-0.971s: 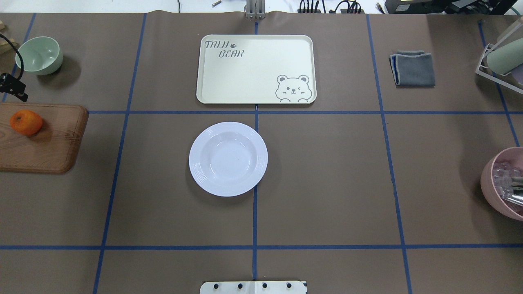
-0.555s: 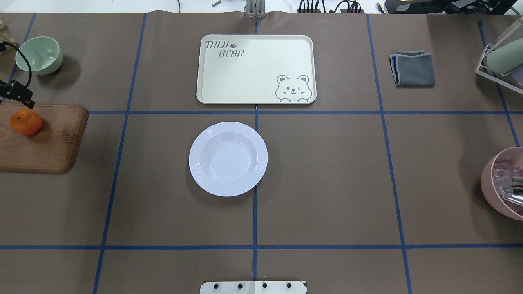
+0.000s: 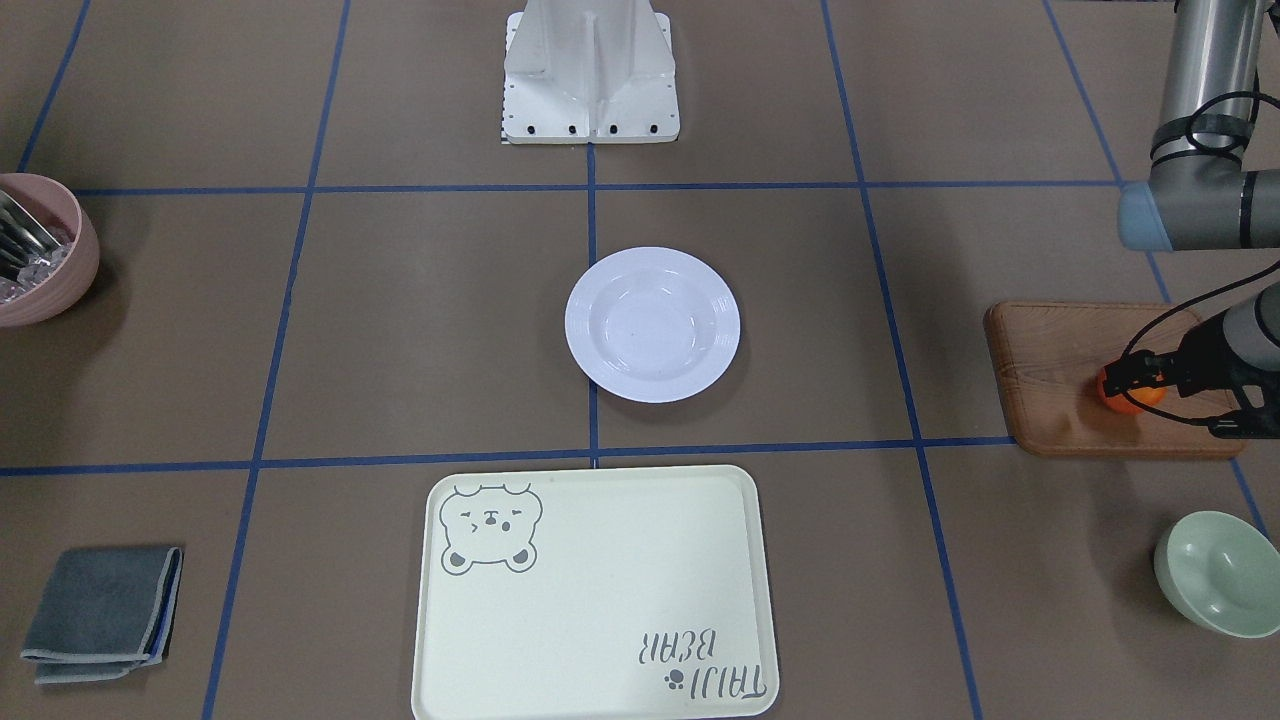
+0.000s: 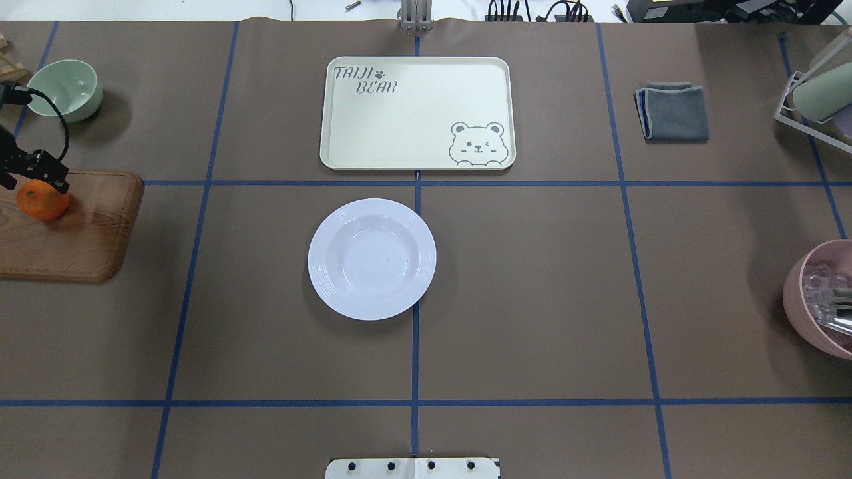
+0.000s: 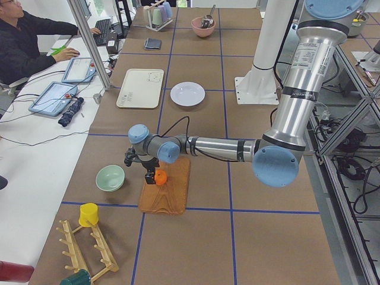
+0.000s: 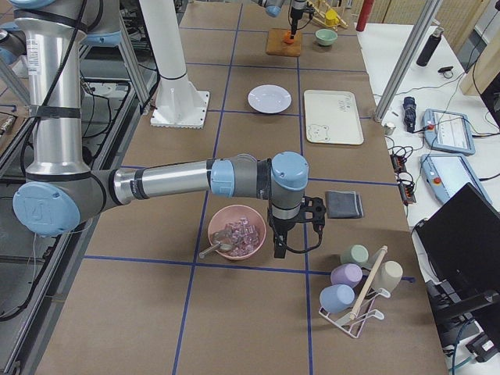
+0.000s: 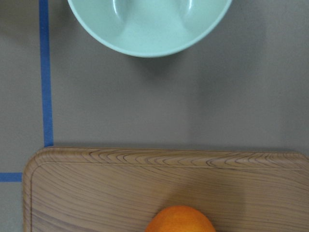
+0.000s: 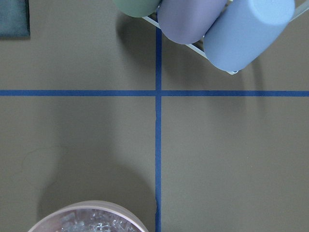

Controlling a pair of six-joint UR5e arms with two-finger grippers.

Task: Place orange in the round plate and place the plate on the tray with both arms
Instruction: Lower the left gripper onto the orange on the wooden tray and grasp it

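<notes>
The orange (image 4: 41, 201) lies on a brown wooden board (image 4: 80, 233) at the table's left edge. My left gripper (image 4: 33, 176) hangs right over it, open, with black fingers either side of the fruit's top (image 3: 1140, 396). In the left wrist view only the top of the orange (image 7: 179, 220) shows at the bottom edge, and no fingers. The empty white round plate (image 4: 371, 259) sits mid-table, with the cream bear tray (image 4: 416, 113) just beyond it. My right gripper (image 6: 280, 242) shows only in the exterior right view, beside the pink bowl; it is open.
A pale green bowl (image 4: 64, 90) stands just beyond the board. A folded grey cloth (image 4: 672, 111) lies at the far right, with a cup rack (image 4: 815, 93) past it. A pink bowl (image 4: 822, 299) with clear pieces sits at the right edge. A person sits at a side desk.
My left gripper has come in from the left edge, moving right and towards the orange, and now covers the fruit's far side. Plate, tray and orange have not moved.
</notes>
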